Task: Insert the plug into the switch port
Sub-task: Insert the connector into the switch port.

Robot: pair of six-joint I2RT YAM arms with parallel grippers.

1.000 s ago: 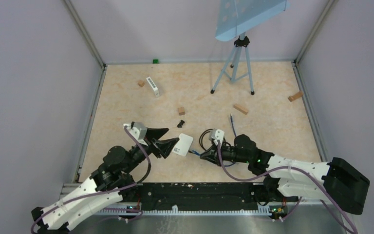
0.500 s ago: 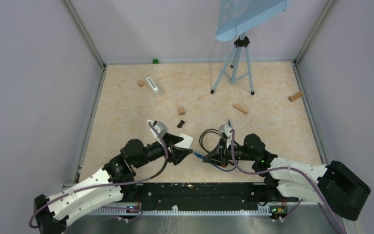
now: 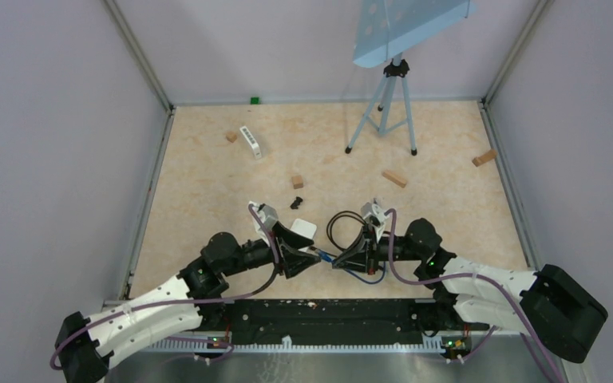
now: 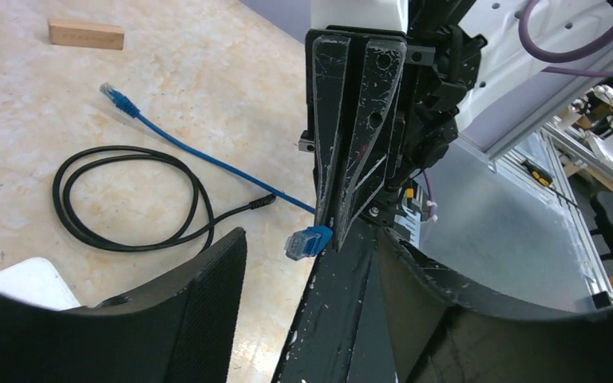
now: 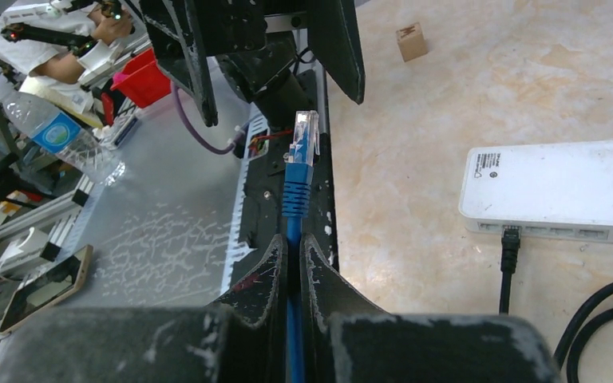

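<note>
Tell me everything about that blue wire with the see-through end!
The blue cable is thin, ending in a clear plastic plug with a blue boot behind it. The right gripper is shut on it behind the boot, so the plug pokes out in front, touching nothing else. It is not in the white switch. Its other end lies loose on the table.

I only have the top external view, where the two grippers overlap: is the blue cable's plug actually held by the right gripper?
Observer: Yes, the right gripper is shut on the blue network cable, its clear-tipped plug poking out past the fingertips.
Operator: Any switch port occupied?
Observer: One; a black plug sits in the white plastic switch box.
Operator: Left gripper holding it?
Observer: No, the left gripper is open; the switch lies flat on the beige table, outside its jaws.
</note>
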